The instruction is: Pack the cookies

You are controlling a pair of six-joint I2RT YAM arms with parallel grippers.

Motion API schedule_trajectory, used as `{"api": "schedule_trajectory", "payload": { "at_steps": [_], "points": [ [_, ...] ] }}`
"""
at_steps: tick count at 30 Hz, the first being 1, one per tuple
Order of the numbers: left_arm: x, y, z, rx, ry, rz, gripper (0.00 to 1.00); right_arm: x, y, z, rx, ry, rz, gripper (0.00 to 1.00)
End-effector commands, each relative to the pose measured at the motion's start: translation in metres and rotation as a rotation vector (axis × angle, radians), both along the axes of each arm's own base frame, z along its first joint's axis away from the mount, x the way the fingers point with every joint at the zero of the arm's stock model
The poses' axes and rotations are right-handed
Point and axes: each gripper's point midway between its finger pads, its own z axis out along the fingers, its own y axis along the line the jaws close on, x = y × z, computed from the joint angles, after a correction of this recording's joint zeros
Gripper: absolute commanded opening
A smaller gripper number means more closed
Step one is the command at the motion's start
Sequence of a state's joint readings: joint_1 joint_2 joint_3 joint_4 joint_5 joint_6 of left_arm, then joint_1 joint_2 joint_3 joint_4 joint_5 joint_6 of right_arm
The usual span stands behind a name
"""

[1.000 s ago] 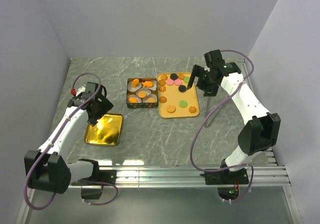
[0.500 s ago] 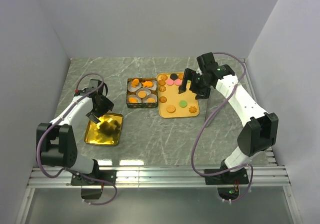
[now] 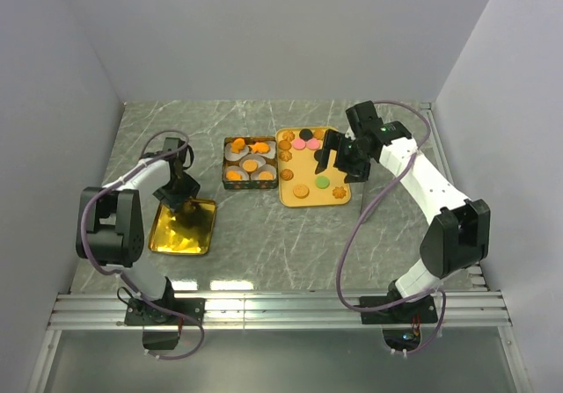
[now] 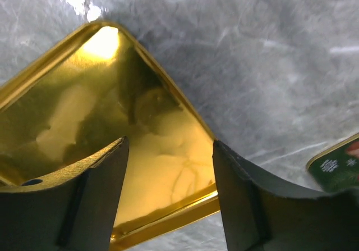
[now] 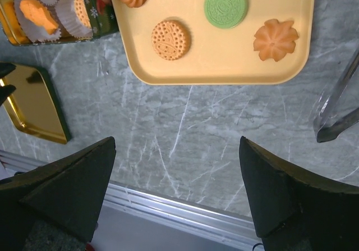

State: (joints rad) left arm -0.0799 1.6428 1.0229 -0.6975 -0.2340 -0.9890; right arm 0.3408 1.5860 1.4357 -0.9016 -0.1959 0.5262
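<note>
Several loose cookies (image 3: 310,169), orange, pink, green and black, lie on a yellow tray (image 3: 293,199). In the right wrist view I see a green cookie (image 5: 225,5), an orange flower cookie (image 5: 275,39) and a dotted round cookie (image 5: 170,39) on the tray (image 5: 224,65). A dark box (image 3: 251,163) left of the tray holds orange cookies in white paper cups. My right gripper (image 3: 339,158) is open and empty above the tray's right half. My left gripper (image 3: 179,192) is open, low over the far edge of a gold lid (image 3: 185,228); its jaws (image 4: 168,172) straddle the lid's rim (image 4: 168,214).
Clear plastic tongs (image 5: 336,110) lie on the marble table right of the tray. The box's corner (image 4: 336,161) shows right of the left gripper. An aluminium rail (image 3: 281,309) runs along the table's near edge. Grey walls stand on three sides.
My left gripper has swung in and dropped onto the lid's far edge. My right gripper has moved left and down over the tray.
</note>
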Motion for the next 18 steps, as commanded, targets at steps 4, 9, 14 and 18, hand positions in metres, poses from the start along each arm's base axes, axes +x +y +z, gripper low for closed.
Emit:
{"api": "schedule_trajectory", "payload": {
  "at_steps": [4, 9, 14, 18],
  "points": [
    [0.020, 0.014, 0.007, 0.034, -0.027, -0.005, 0.56, -0.004, 0.001, 0.012, 0.021, -0.067, 0.011, 0.97],
    [0.018, 0.018, -0.006, 0.027, 0.008, -0.005, 0.51, -0.005, -0.001, 0.009, 0.009, -0.059, 0.015, 0.96],
    [0.018, 0.018, -0.015, 0.018, 0.029, -0.005, 0.49, 0.001, -0.001, 0.015, -0.001, -0.068, 0.020, 0.96],
    [0.023, 0.018, -0.008, 0.007, 0.018, -0.004, 0.47, 0.004, -0.001, 0.024, -0.001, -0.091, 0.021, 0.96]
  ]
}}
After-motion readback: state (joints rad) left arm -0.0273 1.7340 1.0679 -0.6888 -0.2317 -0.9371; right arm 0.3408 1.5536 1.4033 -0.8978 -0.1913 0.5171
